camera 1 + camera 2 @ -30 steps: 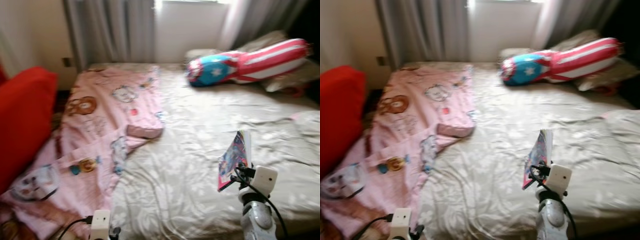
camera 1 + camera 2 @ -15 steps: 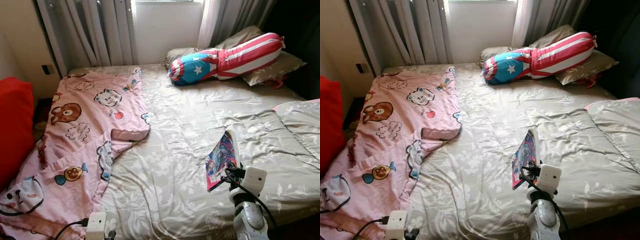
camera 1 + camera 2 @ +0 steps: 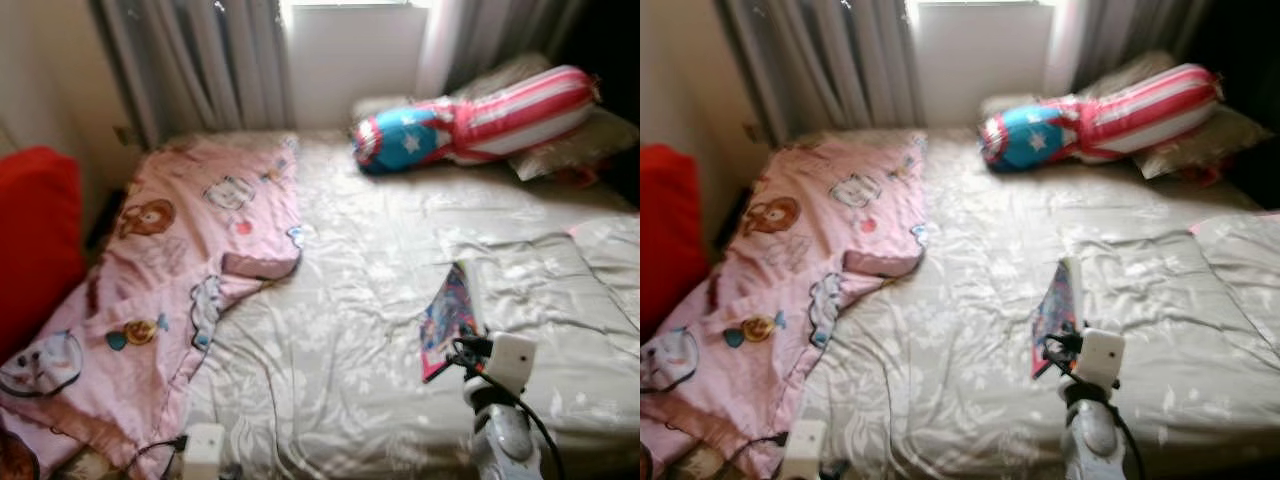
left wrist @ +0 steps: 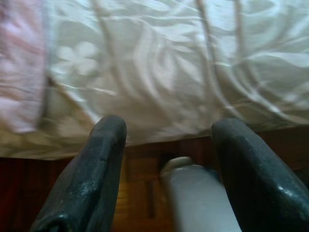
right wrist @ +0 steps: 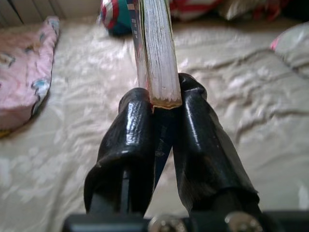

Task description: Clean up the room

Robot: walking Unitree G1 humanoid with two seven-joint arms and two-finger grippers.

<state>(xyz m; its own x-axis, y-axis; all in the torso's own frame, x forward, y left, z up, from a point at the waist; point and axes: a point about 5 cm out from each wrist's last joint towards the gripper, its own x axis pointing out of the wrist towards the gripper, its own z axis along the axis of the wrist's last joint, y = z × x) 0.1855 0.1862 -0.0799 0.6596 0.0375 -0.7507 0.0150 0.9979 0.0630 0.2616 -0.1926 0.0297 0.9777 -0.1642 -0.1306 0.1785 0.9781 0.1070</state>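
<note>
My right gripper [image 5: 161,104] is shut on a thin book [image 3: 447,318] with a colourful cover, held upright on its edge above the front right of the bed [image 3: 360,300]. In the right wrist view the book's page edge [image 5: 158,53] stands up between the two black fingers [image 5: 128,140]. My left gripper [image 4: 169,159] hangs low at the bed's front edge with its fingers open and nothing between them. The left wrist's white housing [image 3: 204,448] shows at the bottom.
A pink cartoon-print blanket [image 3: 180,280] covers the bed's left side. A star-and-stripe bolster [image 3: 470,115] and pillows [image 3: 565,140] lie at the head by the curtained window. A red seat [image 3: 35,240] stands at the left. A folded quilt [image 3: 610,260] lies at the right.
The camera has shifted, sliding the scene slightly right and blurring it. The book stays in my right gripper, in much the same place over the bed.
</note>
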